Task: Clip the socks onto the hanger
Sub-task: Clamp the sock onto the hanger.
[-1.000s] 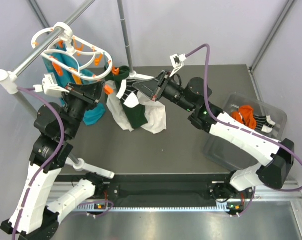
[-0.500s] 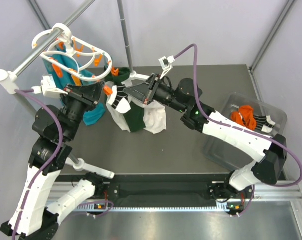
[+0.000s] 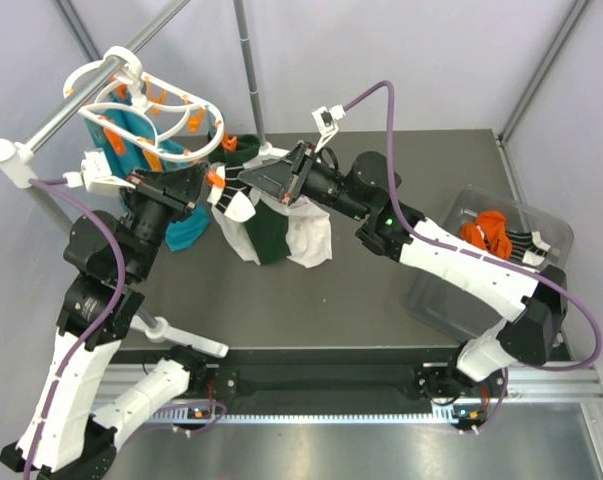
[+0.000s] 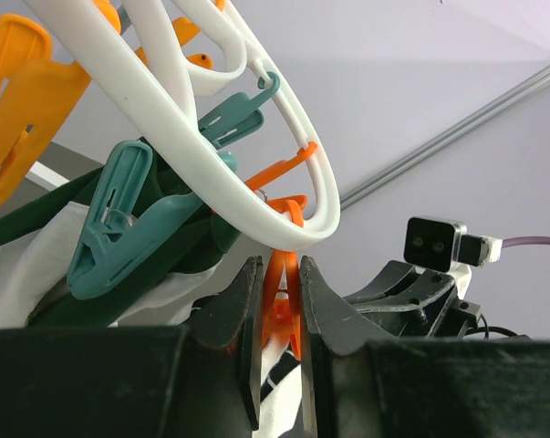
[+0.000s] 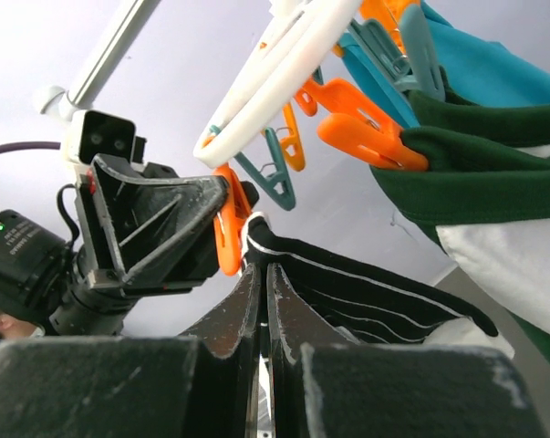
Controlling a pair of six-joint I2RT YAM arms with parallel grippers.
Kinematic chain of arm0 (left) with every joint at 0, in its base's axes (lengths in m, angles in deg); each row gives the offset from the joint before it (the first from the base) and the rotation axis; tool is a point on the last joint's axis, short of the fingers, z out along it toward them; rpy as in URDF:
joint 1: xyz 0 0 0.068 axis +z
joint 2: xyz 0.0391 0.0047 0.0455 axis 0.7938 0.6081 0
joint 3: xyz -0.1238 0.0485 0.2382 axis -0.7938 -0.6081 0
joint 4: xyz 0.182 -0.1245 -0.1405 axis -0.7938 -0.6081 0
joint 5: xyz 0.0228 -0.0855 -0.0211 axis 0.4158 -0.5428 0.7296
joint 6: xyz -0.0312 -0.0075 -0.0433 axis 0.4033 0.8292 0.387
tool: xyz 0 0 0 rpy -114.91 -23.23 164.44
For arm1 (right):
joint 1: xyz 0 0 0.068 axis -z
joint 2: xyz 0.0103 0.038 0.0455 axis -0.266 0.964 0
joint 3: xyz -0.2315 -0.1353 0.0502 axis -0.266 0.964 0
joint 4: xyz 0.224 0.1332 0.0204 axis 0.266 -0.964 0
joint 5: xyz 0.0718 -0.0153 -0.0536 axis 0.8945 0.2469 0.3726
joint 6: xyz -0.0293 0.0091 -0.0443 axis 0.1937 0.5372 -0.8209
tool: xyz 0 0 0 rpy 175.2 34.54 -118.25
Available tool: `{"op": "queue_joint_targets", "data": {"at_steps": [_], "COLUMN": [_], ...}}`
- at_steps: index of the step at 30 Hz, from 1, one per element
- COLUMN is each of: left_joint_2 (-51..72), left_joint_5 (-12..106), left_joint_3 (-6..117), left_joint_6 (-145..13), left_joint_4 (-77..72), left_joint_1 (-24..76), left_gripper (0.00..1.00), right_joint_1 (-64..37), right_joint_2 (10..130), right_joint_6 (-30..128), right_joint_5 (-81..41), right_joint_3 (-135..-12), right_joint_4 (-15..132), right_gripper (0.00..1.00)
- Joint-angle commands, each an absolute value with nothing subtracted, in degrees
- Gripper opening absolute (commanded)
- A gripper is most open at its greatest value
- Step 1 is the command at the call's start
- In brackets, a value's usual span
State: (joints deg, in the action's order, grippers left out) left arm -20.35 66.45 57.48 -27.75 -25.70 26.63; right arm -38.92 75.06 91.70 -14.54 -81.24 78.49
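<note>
The white oval hanger (image 3: pixel 141 105) hangs from the grey rail at the upper left, with orange and teal clips under it. My left gripper (image 4: pixel 279 315) is shut on one orange clip (image 4: pixel 282 306) below the hanger rim (image 4: pixel 256 196); that clip also shows in the top view (image 3: pixel 214 178). My right gripper (image 5: pixel 265 292) is shut on a dark sock with thin white stripes (image 5: pixel 366 283) and holds its edge right against that orange clip (image 5: pixel 227 233). In the top view the sock (image 3: pixel 233 195) sits between the two grippers. An orange sock (image 3: pixel 489 232) and more striped socks lie in the clear bin.
Teal, dark-green and white cloths (image 3: pixel 271 225) hang clipped from the hanger down to the grey table. A clear plastic bin (image 3: pixel 451 295) stands at the right. A vertical grey pole (image 3: pixel 249 70) rises behind the hanger. The grey rail (image 3: pixel 71 105) runs diagonally at the upper left.
My right gripper has moved left with the striped sock, up to the clip that my left gripper holds. The left arm has barely moved.
</note>
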Motion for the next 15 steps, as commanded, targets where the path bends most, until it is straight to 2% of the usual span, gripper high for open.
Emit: {"op": "queue_joint_targets", "data": {"at_steps": [1, 7, 8, 9, 12, 13, 15], "left_joint_2": [-20.4, -20.9, -21.3, -21.7, -22.7, -22.9, -23.2], "left_joint_5": [62.9, 63.2, 63.3, 63.5, 64.0, 64.1, 64.1], "left_joint_3": [56.7, 56.6, 56.5, 56.2, 55.2, 55.2, 55.1], "left_joint_6": [-26.7, -27.0, -27.2, -27.3, -27.6, -27.7, -28.2], "left_joint_4": [-24.3, -24.2, -24.2, -24.1, -23.3, -23.2, -23.3], "left_joint_1": [26.3, 26.3, 26.3, 26.3, 26.3, 26.3, 26.3], "left_gripper": [0.0, 0.02, 0.06, 0.18, 0.35, 0.45, 0.53], "right_joint_1": [-40.3, -40.6, -40.6, -40.6, -40.6, -40.6, -40.6], "right_joint_2": [76.1, 77.4, 77.4, 77.4, 77.5, 77.5, 77.5], "right_joint_6": [92.6, 92.7, 92.7, 92.7, 92.5, 92.5, 92.3], "right_joint_5": [-13.6, -13.5, -13.6, -13.6, -13.6, -13.7, -13.6], "right_joint_3": [-85.2, -86.0, -85.9, -85.8, -85.9, -86.0, -86.1], "right_joint_4": [81.8, 81.7, 81.8, 81.7, 81.7, 81.7, 81.3], "right_gripper": [0.0, 0.0, 0.0, 0.0, 0.0, 0.0, 0.0]}}
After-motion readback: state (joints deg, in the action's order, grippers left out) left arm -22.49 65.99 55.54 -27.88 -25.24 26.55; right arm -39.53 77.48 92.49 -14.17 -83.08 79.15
